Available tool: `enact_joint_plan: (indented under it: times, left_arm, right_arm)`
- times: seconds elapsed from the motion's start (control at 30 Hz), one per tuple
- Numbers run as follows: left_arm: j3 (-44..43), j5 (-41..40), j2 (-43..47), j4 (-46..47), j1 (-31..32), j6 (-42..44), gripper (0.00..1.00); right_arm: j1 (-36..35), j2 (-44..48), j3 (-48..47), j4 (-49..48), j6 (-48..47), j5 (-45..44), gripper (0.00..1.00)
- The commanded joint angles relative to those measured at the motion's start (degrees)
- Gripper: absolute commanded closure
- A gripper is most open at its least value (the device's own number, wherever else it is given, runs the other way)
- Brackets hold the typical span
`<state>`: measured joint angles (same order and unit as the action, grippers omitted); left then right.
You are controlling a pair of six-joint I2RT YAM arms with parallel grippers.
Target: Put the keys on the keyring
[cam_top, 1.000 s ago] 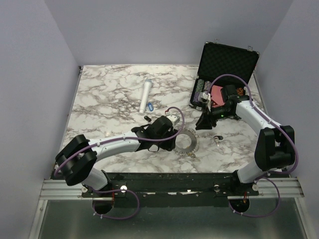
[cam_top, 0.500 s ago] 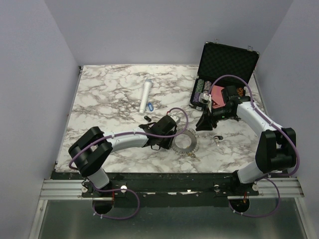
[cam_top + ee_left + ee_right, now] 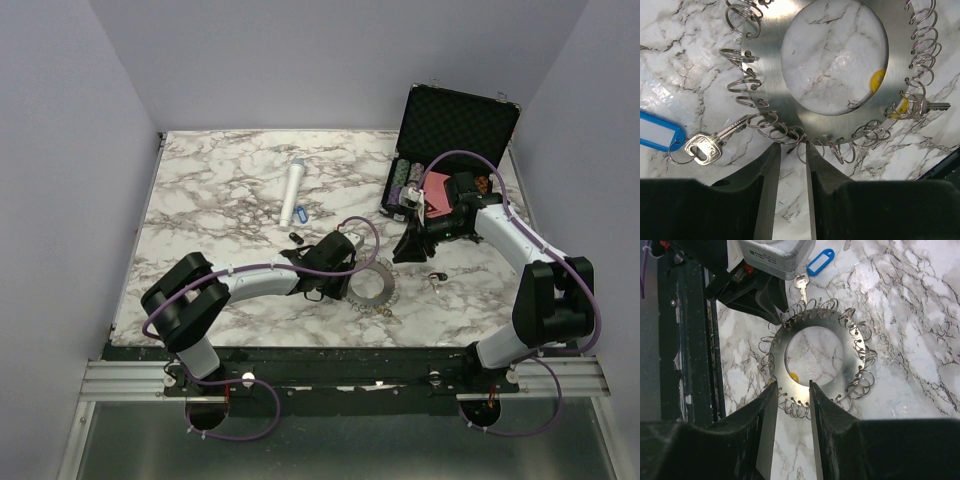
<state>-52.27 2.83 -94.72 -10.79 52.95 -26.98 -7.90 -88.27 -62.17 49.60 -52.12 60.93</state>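
Left wrist: left hand (image 3: 793,146) narrowly parted at a wire loop (image 3: 796,141) on keyring (image 3: 765,65) rim, pinch unclear; blue-tagged key (image 3: 705,149) just beside on counter (image 3: 680,60); right hand (image 3: 789,385) spread above, empty; best to pin the loop firmly before threading.

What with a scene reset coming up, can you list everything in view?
keyring: one, grey metal, flat on the table
blue-tagged key: one, tip at the keyring's rim
yellow-tagged key: one, hung at the keyring's rim, tag beneath it
blue tag: one, by the white cylinder's near end
black tag: one, just nearer than the blue tag
small key: one, dark, right of the keyring
white cylinder: one, mid-table
case: one, black, open, far right; poker chips and a red item inside
table: one, marble
left gripper: black, jaws slightly apart at the keyring's rim
right gripper: black, open, holding nothing
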Motion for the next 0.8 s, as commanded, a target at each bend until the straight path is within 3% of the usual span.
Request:
enact_joint_plan:
  times: [0.0,0.13,0.3,0.37,0.43,0.77]
  left_arm:
    - [0.0,1.8,-1.4,1.5,-0.1,0.7,0.68]
    - [0.0,1.8,-1.6,1.6,-0.2,0.8,0.69]
    - [0.0,2.1,-1.3,1.5,-0.1,0.7,0.8]
    - [0.1,2.1,-0.9,1.3,-0.2,0.7,0.87]
    - [0.0,2.4,-0.5,1.3,-0.2,0.9,1.0]
    - [-0.9,6.6,8.9,-1.9,0.9,6.2,1.0]
  right_arm:
    - [0.0,0.0,0.4,1.1,-0.7,1.3,0.6]
    - [0.0,-0.1,0.3,1.4,-0.7,1.4,0.6]
    - [0.0,-0.5,0.2,1.6,-1.0,1.5,0.6]
    - [0.0,-0.6,0.1,1.6,-0.9,1.4,0.6]
    - [0.0,-0.6,0.2,1.7,-1.0,1.5,0.6]
    - [0.0,0.0,0.4,5.0,-6.6,1.2,0.6]
